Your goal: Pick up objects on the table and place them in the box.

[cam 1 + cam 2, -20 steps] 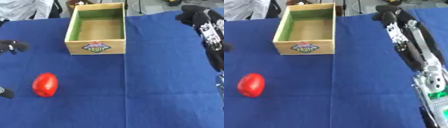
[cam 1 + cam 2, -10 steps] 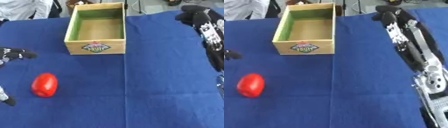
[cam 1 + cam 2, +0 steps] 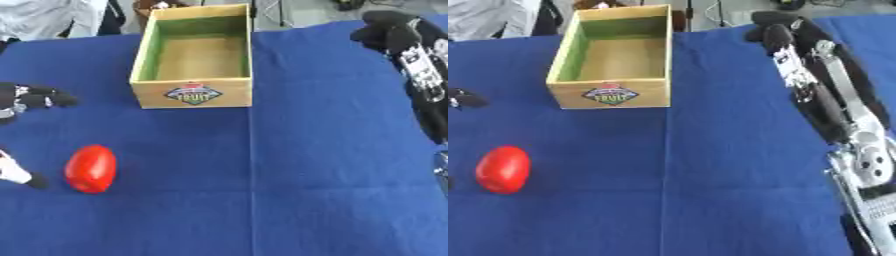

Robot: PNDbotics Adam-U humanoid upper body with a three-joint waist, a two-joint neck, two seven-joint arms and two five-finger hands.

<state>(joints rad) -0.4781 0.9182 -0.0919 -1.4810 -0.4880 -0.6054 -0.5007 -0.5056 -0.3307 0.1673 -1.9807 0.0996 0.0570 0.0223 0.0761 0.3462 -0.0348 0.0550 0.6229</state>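
A red oval object (image 3: 91, 168) lies on the blue cloth at the lower left. An open wooden box (image 3: 194, 55) with a green inner wall and a label on its front stands empty at the upper middle. My left hand (image 3: 26, 98) comes in from the left edge, open, with its fingers above and to the left of the red object and its thumb (image 3: 19, 174) just left of it, touching nothing. At the far right my right hand (image 3: 773, 31) is held up with curled fingers and holds nothing.
The blue cloth (image 3: 262, 190) covers the whole table. My right forearm (image 3: 837, 110) runs down the right side. Behind the far edge there is a person's pale sleeve (image 3: 44, 17) at the upper left.
My left hand has come further in from the left edge toward the red object. The right hand and the box have not moved.
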